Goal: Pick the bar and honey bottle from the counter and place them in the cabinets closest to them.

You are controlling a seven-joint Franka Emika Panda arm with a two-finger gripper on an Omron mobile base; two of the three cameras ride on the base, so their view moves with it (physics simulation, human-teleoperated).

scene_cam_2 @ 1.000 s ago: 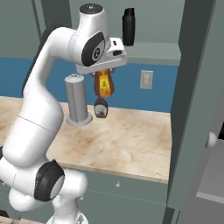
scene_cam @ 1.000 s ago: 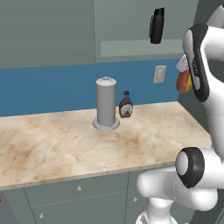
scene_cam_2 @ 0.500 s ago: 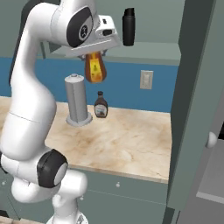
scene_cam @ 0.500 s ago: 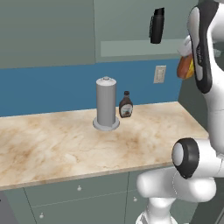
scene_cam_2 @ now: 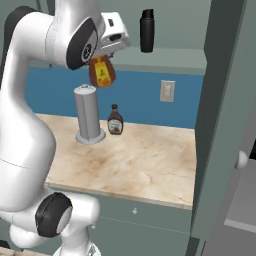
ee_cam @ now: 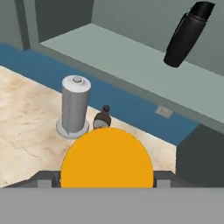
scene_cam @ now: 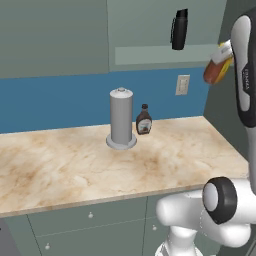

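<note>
My gripper (scene_cam_2: 102,64) is shut on the honey bottle (scene_cam_2: 101,73), an amber-orange squeeze bottle with a yellow label. It hangs high above the counter (scene_cam: 75,160), about level with the open cabinet's shelf (scene_cam: 160,53). In the left base view the honey bottle (scene_cam: 216,69) tilts beside my arm at the right edge, yellow cap uppermost. The hand view has the honey bottle's (ee_cam: 107,159) round orange end between my fingertips (ee_cam: 43,178), with the cabinet shelf (ee_cam: 131,65) ahead. The bar is out of view.
A black flask (scene_cam: 179,29) stands on the cabinet shelf. On the counter stand a grey cylindrical canister (scene_cam: 121,119) and a dark brown bottle (scene_cam: 144,120) close to the blue back wall. An open cabinet door (scene_cam_2: 220,125) juts out at the right.
The arm has lifted the honey bottle from mid-height over the counter to shelf level. The things on the counter have stayed put.
</note>
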